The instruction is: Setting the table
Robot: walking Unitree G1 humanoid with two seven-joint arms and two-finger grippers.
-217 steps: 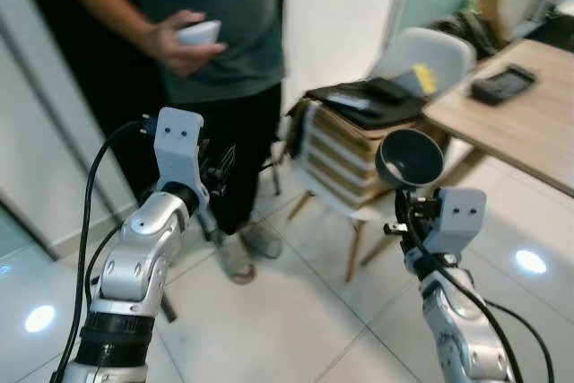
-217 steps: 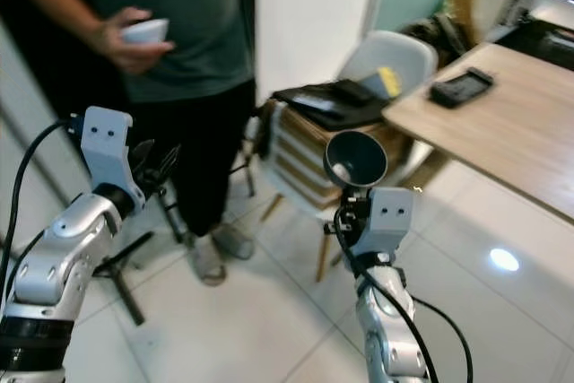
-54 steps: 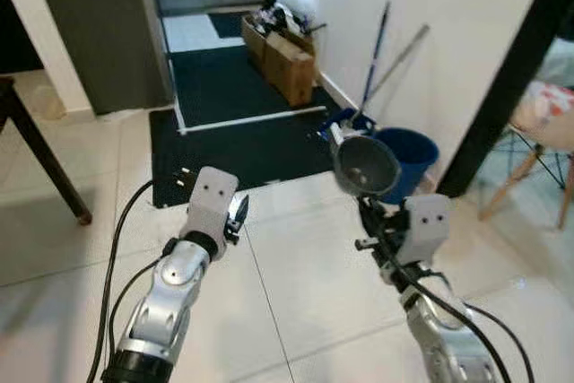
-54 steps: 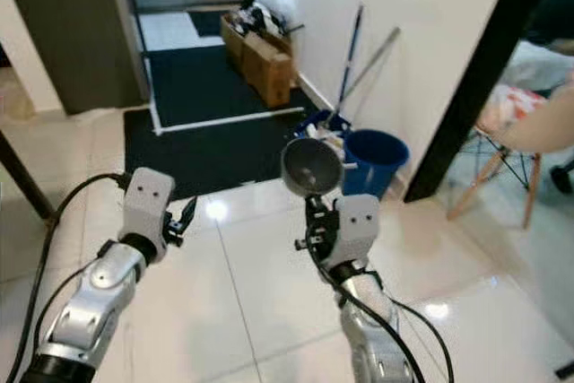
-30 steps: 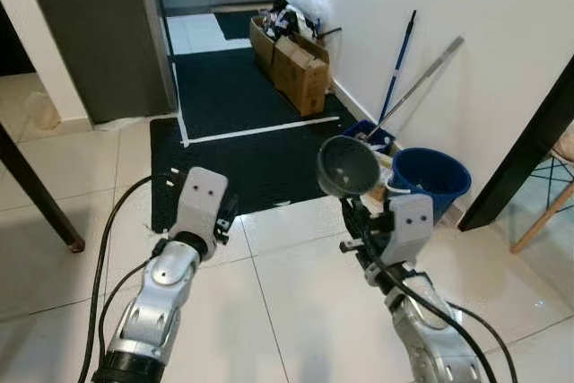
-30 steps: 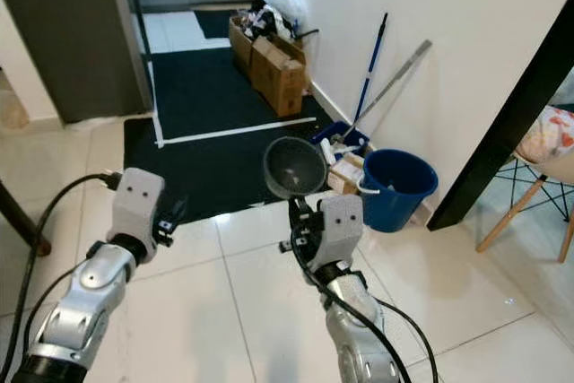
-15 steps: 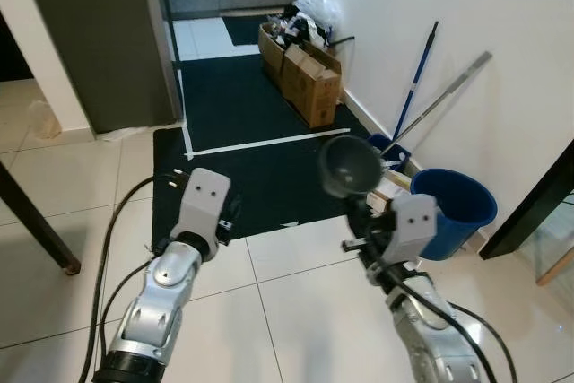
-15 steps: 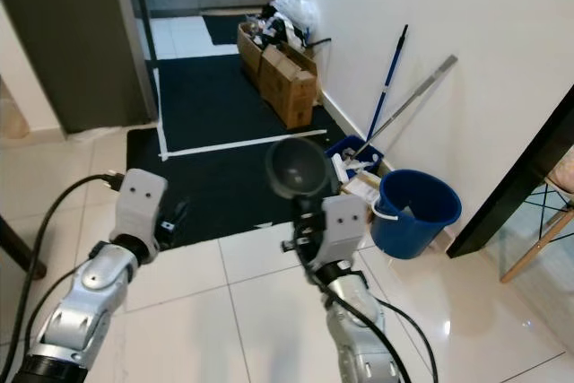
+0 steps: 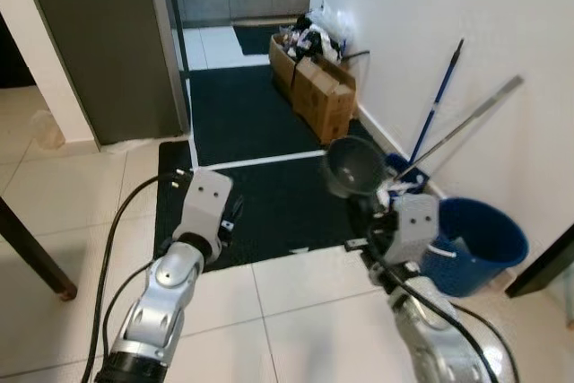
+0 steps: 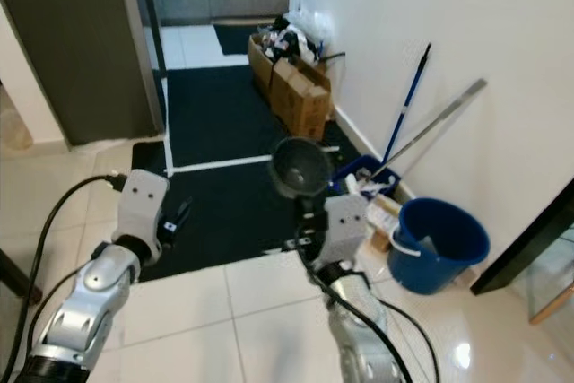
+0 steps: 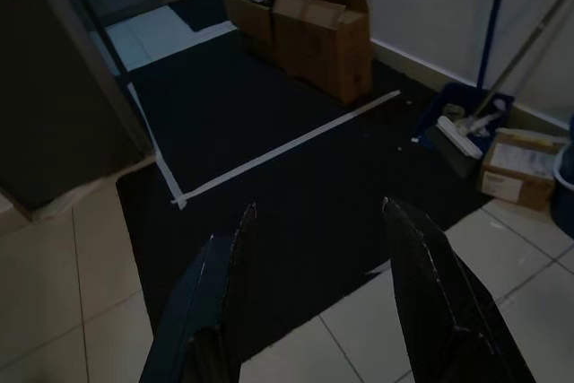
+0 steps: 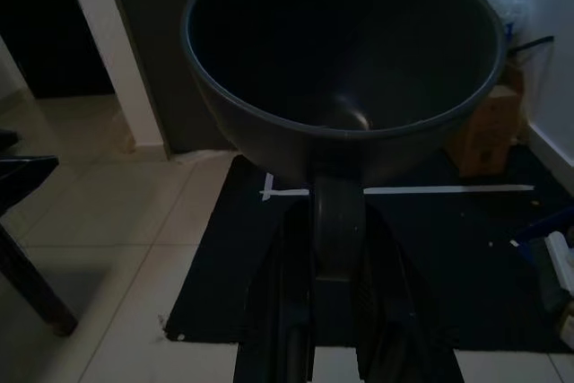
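While I'm turning and the blue bucket [image 9: 473,244] is sliding rightward, my right gripper [image 9: 360,206] is pinching the grey bowl's [image 9: 352,166] base, carrying it beside that bucket, my left gripper [image 11: 327,289] spread empty, no table reached yet.

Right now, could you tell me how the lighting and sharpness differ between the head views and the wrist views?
Left and right eye views: bright and fairly sharp, with glare on the tile floor. Left wrist view: dim, the left gripper open over the dark mat. Right wrist view: dimmest, the grey bowl in the right gripper shadowed.
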